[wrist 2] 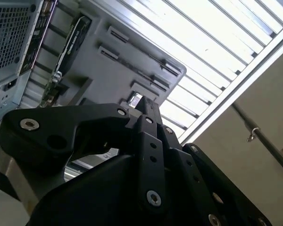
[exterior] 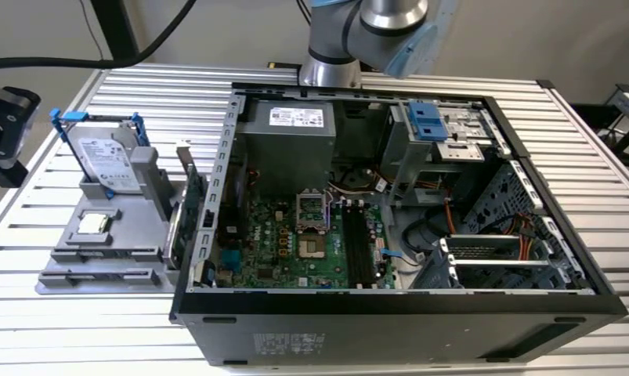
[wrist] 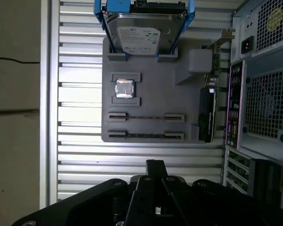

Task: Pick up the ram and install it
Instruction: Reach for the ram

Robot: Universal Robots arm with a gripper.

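Gripper [wrist: 154, 165], fingers pressed together and empty, over open table [wrist: 80, 155] slats; two rams [wrist: 145, 135] along the near edge of the holder [wrist: 151, 94].

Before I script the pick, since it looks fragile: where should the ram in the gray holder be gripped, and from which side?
Take the ram by the bare middle of its top edge, across its two flat faces, probably straight down from above: it stands on edge in the gray holder, whose brackets cover both ends.

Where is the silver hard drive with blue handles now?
On the exterior view's left, the hard drive stands in the gray holder, beside the open computer case.
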